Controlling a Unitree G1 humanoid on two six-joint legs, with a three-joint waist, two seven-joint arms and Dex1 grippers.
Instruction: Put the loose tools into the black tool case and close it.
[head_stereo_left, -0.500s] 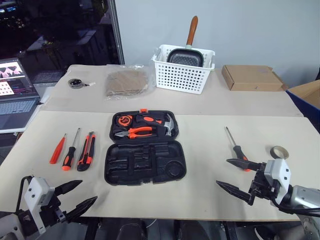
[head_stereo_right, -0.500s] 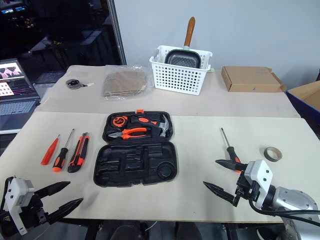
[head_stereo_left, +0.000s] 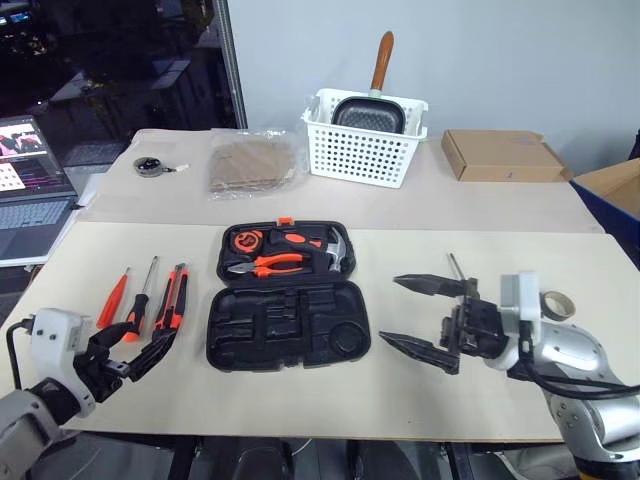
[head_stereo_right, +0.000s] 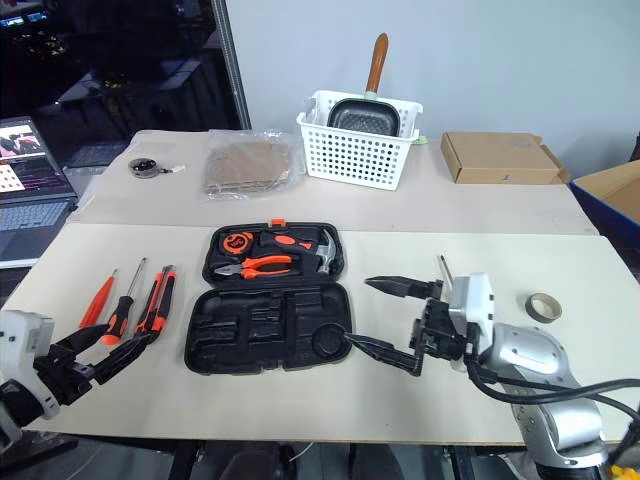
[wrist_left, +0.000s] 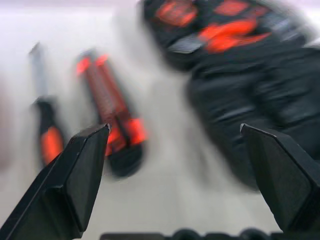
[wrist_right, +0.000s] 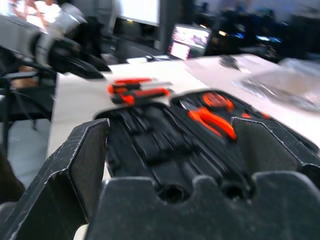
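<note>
While the case (head_stereo_left: 289, 298) lies open and flat in the middle of the table (head_stereo_left: 400, 390), three of the loose tools are laid out side by side to its left: a red screwdriver (head_stereo_left: 114, 299), a black-and-orange screwdriver (head_stereo_left: 138, 310) and a knife (head_stereo_left: 173, 299), all with their long axes running away from the table's near edge, handles toward the robot. The left gripper (head_stereo_left: 140, 353) is held just short of the near ends of the knife and the middle screwdriver, jaws spread wide and nothing between them, so these three are judged to be that arm's work; in the left wrist view the knife (wrist_left: 112, 125) is seen straight ahead between the fingers, which suits a grip across its narrow width. A third screwdriver (head_stereo_left: 458, 272) lies to the right of the case, its shaft pointing away, and is largely hidden behind the right gripper (head_stereo_left: 413, 316), which is turned sideways toward the case with its jaws wide apart and empty. That tool is nearer the right arm. The case is black, with a lid half already holding pliers (head_stereo_left: 268, 265), a hammer (head_stereo_left: 335, 252) and a tape measure (head_stereo_left: 244, 240), and a near half of bare moulded recesses; an orange latch (head_stereo_left: 287, 221) is seen at the far edge.
</note>
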